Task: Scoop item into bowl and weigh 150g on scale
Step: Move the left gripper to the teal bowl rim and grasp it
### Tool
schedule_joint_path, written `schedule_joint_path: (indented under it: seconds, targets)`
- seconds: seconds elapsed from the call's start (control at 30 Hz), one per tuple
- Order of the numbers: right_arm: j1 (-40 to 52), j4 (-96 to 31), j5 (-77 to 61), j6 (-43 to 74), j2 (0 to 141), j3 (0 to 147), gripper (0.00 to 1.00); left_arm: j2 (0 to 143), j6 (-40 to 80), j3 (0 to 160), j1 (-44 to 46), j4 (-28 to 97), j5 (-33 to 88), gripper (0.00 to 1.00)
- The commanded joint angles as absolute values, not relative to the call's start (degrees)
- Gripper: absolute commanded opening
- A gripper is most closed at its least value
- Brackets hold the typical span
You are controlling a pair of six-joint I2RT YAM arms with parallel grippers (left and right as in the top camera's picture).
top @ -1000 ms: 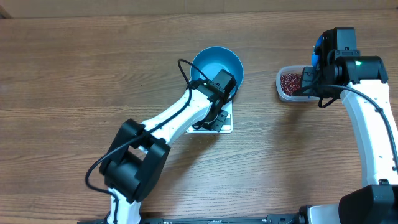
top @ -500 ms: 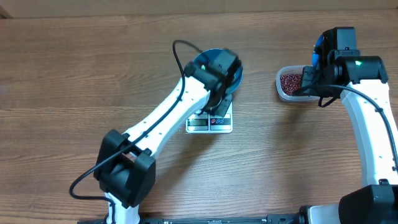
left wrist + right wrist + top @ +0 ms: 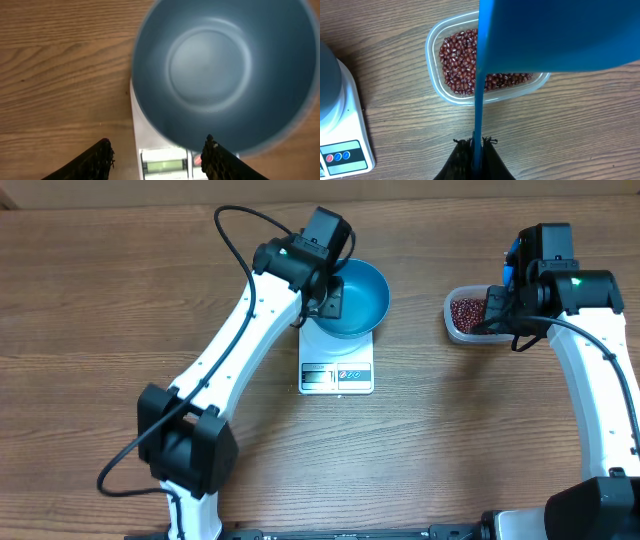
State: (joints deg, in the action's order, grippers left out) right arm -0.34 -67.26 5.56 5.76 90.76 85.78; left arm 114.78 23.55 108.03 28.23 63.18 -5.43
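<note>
**Left gripper** (image 3: 157,141): released. The jaws stand apart with nothing between them. One finger (image 3: 97,162) hangs over bare table (image 3: 55,75); the other lies close to the near rim of the bowl (image 3: 150,95), and contact cannot be judged. Between the fingers, directly below, is the front edge of the scale (image 3: 165,165) with its display. Just ahead of the fingertips the bowl rests on the scale's platform, upright, and its inside is bare. From overhead, this gripper sits at the bowl's left rim.

**Right gripper** (image 3: 477,146): clenched on the thin handle of a blue scoop (image 3: 560,35). The handle runs straight out between the shut fingers, and the cup fills the view ahead and to the right. Whether the cup holds anything cannot be told.

Beyond the fingertips, beneath the scoop, a clear tub (image 3: 431,55) stands on the table with the beans (image 3: 460,60) lying in it. Contact between scoop and beans cannot be judged. To this gripper's left, well apart from the tub, stands the scale with the bowl.
</note>
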Motion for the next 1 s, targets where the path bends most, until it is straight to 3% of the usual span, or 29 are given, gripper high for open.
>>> schedule_joint_path:
  seconds: [0.0,0.07,0.33,0.97]
  targets:
    - [-0.4,-66.9,6.3,6.0,90.6,85.8,0.08,119.3,26.0,107.1,27.0,60.7,-5.7,0.61]
    - [-0.4,-66.9,6.3,6.0,90.6,85.8,0.08,120.7,26.0,107.1,26.6,59.7,-4.4,0.6]
    - [-0.4,-66.9,6.3,6.0,90.6,85.8,0.09,124.0,25.9,107.1,26.6,61.2,2.0,0.29]
    - [-0.4,-66.8,5.7,6.0,90.6,85.8,0.17,121.9,25.8,107.6,25.8,66.2,-4.7,0.24]
